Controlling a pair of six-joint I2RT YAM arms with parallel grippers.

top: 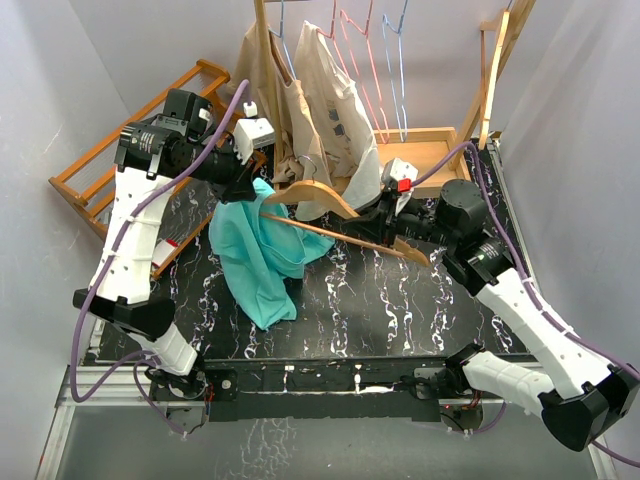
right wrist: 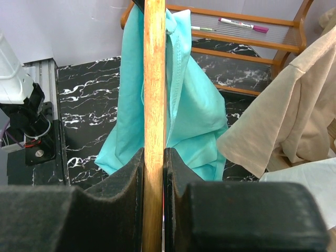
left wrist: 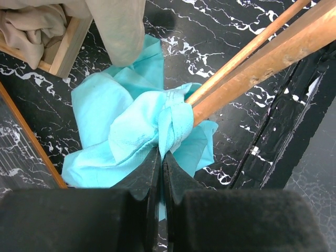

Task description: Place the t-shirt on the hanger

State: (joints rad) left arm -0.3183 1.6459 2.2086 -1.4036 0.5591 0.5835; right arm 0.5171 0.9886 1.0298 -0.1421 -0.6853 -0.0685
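While the right gripper (right wrist: pixel 154 153) clamps the hanger (top: pixel 335 233), its bar points between nine and ten o'clock, where the left gripper (left wrist: pixel 160 156) pinches the t-shirt (top: pixel 255 265).

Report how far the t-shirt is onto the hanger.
Done: right claw grips the hanger; one hanger end is tucked into the t-shirt. In hand: left claw pinches the cloth at that end. Left: the other shoulder is bare, and most of the t-shirt hangs bunched.

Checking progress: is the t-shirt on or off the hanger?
Partly on: one hanger end sits inside the bunched t-shirt, pinched by the left gripper; the rest hangs loose.
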